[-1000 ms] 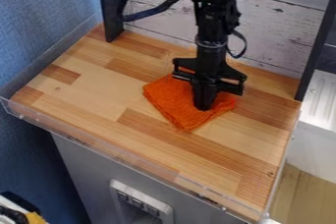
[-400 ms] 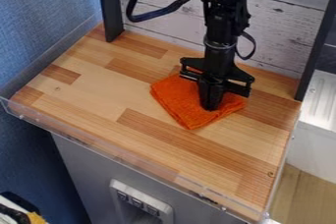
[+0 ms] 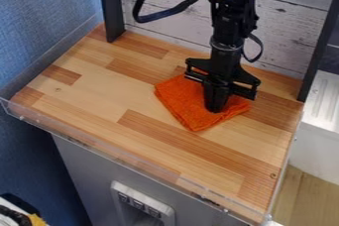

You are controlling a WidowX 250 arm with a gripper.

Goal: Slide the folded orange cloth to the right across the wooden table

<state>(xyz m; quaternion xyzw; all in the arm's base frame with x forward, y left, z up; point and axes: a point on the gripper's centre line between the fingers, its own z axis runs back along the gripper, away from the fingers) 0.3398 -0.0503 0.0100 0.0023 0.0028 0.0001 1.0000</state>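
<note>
The black gripper (image 3: 215,109) points straight down onto an orange cloth (image 3: 189,106), right of the middle of the wooden surface. Its fingers are together, and their tips meet the cloth's right half. The cloth lies folded and flat, one corner toward the front edge and another toward the left. Part of its back right side is hidden behind the gripper. Whether any fabric is pinched between the fingertips, I cannot tell.
The wooden tabletop (image 3: 99,101) has a clear plastic rim (image 3: 119,158) along its front and left sides. Behind it stand a whitewashed plank wall (image 3: 285,31) and two dark posts, left and right. A white metal unit (image 3: 323,101) is beyond the right edge.
The gripper has shifted to the right, and the orange cloth has slid the same way with it. Between the last two frames the shift is small.
</note>
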